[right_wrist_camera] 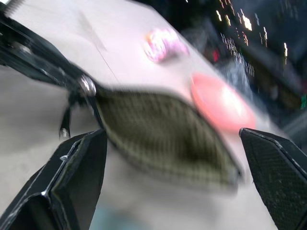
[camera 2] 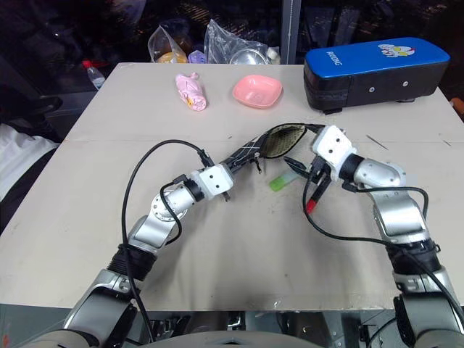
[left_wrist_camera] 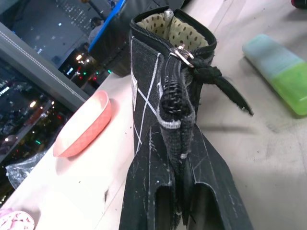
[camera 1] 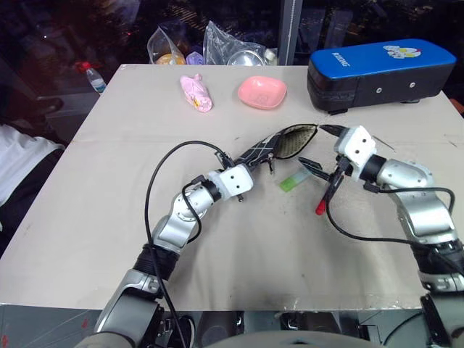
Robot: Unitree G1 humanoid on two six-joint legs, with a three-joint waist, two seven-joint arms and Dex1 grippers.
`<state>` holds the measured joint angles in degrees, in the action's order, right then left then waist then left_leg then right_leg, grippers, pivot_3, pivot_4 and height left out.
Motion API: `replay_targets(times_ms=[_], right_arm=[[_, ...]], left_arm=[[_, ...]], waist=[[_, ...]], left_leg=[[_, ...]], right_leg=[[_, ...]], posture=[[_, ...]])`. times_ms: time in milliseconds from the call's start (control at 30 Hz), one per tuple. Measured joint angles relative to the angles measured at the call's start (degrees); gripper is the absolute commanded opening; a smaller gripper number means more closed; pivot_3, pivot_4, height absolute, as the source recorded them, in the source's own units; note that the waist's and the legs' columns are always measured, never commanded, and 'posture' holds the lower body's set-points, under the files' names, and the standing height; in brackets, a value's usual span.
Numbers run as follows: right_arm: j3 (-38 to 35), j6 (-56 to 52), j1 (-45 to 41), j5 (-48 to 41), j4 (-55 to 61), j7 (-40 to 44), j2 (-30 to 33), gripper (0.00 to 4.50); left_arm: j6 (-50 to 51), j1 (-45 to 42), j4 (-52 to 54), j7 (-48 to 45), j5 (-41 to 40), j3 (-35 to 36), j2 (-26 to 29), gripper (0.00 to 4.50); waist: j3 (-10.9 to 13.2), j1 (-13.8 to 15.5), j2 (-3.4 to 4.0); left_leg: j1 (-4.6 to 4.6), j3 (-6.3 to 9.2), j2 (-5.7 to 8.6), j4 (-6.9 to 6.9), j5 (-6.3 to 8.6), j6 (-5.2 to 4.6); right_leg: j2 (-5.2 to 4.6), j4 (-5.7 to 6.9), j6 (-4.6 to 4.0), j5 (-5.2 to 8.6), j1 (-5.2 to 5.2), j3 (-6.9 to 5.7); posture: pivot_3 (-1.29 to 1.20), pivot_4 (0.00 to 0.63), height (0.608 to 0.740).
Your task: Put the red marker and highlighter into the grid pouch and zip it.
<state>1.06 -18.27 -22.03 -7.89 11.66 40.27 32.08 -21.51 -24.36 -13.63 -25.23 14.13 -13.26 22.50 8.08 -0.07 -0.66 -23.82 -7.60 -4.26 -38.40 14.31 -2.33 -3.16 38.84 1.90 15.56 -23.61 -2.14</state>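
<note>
My left gripper (camera 1: 255, 161) is shut on the closed end of the grid pouch (camera 1: 279, 145) and holds it up edge-on, its mouth (camera 2: 284, 140) gaping toward the right hand. The zipper pull and cord (left_wrist_camera: 192, 60) sit near the open end. My right gripper (camera 1: 317, 146) is open at the mouth, nothing between its fingers (right_wrist_camera: 72, 177). The green highlighter (camera 1: 293, 181) lies on the table just in front of the pouch. The red marker (camera 1: 326, 194) lies flat on the table, partly hidden by the right hand, with no finger around it.
A big black case with a blue top (camera 1: 377, 69) stands at the back right. A pink bowl (camera 1: 262, 92) and a pink toy (camera 1: 196, 93) lie behind the pouch. Plastic bags (camera 1: 217, 43) and a bottle (camera 1: 94, 76) sit at the far edge.
</note>
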Motion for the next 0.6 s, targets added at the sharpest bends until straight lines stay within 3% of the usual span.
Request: replay_targets(times_ms=[67,233,600], right_arm=[[-1.73,-5.75,2.18,-0.83,3.61,-2.57,-0.46,4.47],[-4.09,-27.87,14.41,-2.1,16.66,-15.27,-9.65,4.47],[-5.02,-48.15,16.09,-3.32,24.2,-28.82,-22.39,4.47]], left_arm=[[0.08,0.0,0.28,-0.02,-0.17,-0.01,0.01,0.0],[0.35,0.06,0.58,-0.13,-0.45,0.27,0.53,0.0],[0.58,0.09,0.58,-0.59,-0.74,0.26,0.42,0.0]], waist=[[0.0,-0.08,0.0],[-0.01,0.16,-0.01],[-0.03,-0.32,-0.03]], left_leg=[[0.01,0.02,0.0,0.01,0.0,0.0],[-0.02,0.07,-0.01,0.06,0.0,0.01],[-0.04,0.16,0.03,0.05,0.01,-0.01]], right_leg=[[0.01,0.0,0.0,0.0,0.0,0.0],[0.03,0.0,-0.01,0.01,-0.02,-0.03],[0.03,-0.02,-0.01,0.01,0.0,-0.05]], posture=[[0.0,0.15,0.74],[0.0,0.15,0.74],[0.0,0.15,0.74]])
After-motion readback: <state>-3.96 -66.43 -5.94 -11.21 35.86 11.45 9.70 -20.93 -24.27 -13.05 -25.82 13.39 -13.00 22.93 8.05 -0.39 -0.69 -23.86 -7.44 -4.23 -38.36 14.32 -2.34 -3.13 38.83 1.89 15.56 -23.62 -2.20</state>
